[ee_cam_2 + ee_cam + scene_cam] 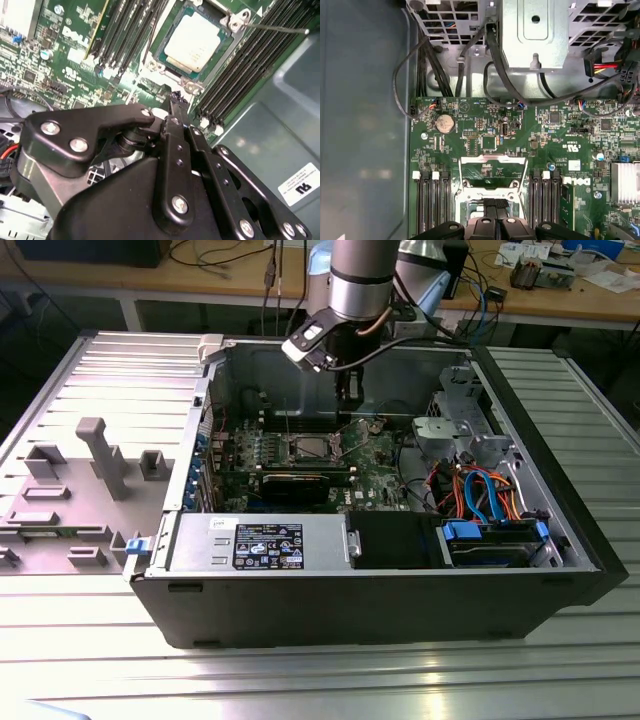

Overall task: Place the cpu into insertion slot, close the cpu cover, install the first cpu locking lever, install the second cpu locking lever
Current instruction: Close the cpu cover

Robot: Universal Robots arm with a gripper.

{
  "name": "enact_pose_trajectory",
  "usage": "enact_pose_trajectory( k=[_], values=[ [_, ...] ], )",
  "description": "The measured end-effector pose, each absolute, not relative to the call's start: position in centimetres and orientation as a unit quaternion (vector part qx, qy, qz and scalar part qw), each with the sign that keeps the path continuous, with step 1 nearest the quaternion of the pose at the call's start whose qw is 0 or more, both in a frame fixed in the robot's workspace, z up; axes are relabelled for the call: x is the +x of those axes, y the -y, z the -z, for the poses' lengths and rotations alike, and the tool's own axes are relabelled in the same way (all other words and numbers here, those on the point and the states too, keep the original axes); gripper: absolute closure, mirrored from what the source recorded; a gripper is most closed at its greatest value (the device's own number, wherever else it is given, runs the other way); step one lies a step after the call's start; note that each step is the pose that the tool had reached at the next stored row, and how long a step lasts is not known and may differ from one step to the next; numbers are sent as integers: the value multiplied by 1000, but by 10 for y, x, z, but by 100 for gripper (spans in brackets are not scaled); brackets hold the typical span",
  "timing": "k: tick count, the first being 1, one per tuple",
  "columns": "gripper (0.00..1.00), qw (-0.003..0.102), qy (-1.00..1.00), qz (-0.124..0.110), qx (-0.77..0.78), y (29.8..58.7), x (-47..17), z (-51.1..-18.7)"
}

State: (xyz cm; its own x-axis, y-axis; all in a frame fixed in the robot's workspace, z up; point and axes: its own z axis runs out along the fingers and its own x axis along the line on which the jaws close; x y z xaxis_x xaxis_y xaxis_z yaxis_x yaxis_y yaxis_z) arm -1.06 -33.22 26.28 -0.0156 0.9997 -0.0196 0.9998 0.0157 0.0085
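The cpu [196, 42] lies flat, silver top up, inside the insertion slot [191, 86]; we judge it seated and ready for clamping. The cpu cover [492, 160] seems to stand raised at its hinge. A thin wire lever [280, 27] juts free over the memory slots [250, 65]. Our hand [171, 102] hangs just beside the socket, pressed together and pinching nothing we can see. White lettering marks the green motherboard [60, 50], and a white label [299, 184] sits on the grey case wall [260, 130]; we leave the print unread.
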Motion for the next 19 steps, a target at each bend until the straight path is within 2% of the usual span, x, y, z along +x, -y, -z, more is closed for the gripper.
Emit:
enact_pose_trajectory(
  k=[19],
  values=[
    [89, 11, -715, 5, 699, 327, 35, -258]
  ],
)
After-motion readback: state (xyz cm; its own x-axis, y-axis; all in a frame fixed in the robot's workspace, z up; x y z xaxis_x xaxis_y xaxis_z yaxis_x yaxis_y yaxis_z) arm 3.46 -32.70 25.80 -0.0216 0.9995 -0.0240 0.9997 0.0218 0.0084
